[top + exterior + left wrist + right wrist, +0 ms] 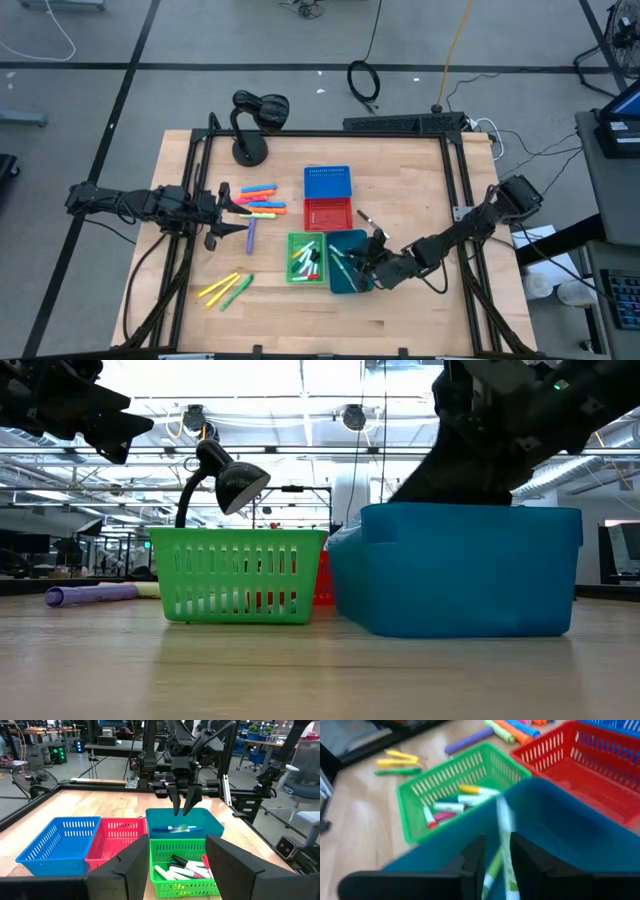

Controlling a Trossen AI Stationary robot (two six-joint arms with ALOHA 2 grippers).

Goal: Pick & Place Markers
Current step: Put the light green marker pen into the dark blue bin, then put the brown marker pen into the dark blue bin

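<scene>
Markers (262, 200) lie in several places, all told here against the teal bin (347, 261). From above, a loose row of orange, pink and yellow ones rests on the wooden table (400, 180) well to the left-arm side of that bin, a purple one just below them, and yellow and green ones nearer the front edge. More fill the green basket (305, 258), which touches the teal bin; the red basket (328, 214) and blue basket (327, 183) sit just behind. The right gripper (368, 255) hangs over the teal bin. The left gripper (236, 212) hovers beside the loose row, far nearer to it than the right arm.

At table height, the right arm dips behind the teal bin's wall.

The left wrist camera shows the right gripper's fingers (176, 800) pointing down, slightly parted, nothing between them; a marker lies flat in the bin directly beneath. The left gripper's own fingers stand spread and empty.

The right wrist camera shows a white-and-green marker (504, 845) below the parted fingers, its long axis running away between them.
</scene>
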